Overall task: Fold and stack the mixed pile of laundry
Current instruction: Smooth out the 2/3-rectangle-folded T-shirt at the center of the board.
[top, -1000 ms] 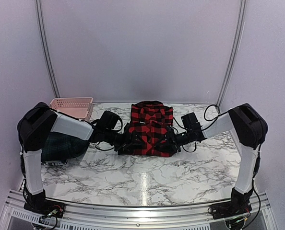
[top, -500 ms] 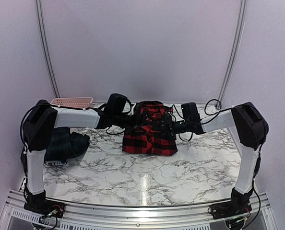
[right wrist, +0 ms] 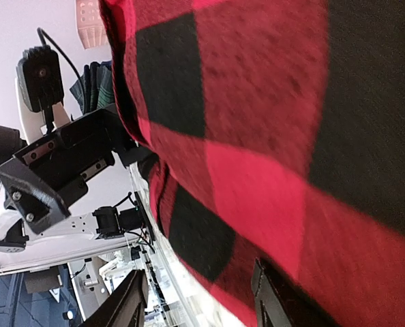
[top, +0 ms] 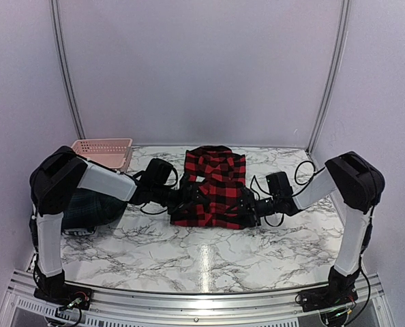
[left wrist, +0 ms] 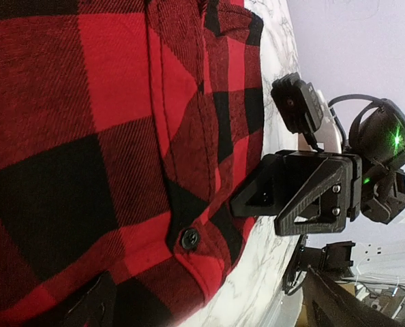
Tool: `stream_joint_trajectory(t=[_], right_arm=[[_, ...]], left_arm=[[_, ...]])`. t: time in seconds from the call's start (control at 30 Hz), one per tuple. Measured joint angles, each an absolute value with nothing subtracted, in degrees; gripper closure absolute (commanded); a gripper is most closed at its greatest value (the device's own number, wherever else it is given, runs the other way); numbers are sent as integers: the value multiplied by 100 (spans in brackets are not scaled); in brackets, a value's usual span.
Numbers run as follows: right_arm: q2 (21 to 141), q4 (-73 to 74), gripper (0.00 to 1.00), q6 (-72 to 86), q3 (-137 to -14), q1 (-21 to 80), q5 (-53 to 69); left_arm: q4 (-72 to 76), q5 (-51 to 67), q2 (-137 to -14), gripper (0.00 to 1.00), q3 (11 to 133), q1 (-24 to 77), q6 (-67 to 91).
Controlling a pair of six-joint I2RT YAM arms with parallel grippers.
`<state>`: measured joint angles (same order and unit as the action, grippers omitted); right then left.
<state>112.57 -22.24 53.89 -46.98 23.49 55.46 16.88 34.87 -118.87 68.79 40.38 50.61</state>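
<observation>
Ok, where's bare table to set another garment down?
Bare: the near strip of marble table, between the red-and-black checked shirt and the near edge. Crowded: the left, with the dark green plaid garment and pink lattice basket.

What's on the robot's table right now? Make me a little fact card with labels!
surface: marble table
middle: red-and-black checked shirt, folded up, lying on the table
left gripper: open, at the shirt's left edge
right gripper: at the shirt's right edge; hard to tell if it is gripping
far-left corner: pink basket
left side: dark green plaid garment, bunched up and partly hidden
</observation>
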Motion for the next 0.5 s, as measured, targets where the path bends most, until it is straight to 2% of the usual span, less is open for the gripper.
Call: stream_joint_trajectory(t=[0.23, 0.5], right_arm=[[10621, -956, 46, 4672, -4724, 2097, 5496], [10787, -148, 49, 4191, -6698, 2034, 5352]], left_arm=[[777, 3258, -10969, 1, 6499, 3946, 4338], [499, 3262, -11146, 1, 7811, 3686, 3990]])
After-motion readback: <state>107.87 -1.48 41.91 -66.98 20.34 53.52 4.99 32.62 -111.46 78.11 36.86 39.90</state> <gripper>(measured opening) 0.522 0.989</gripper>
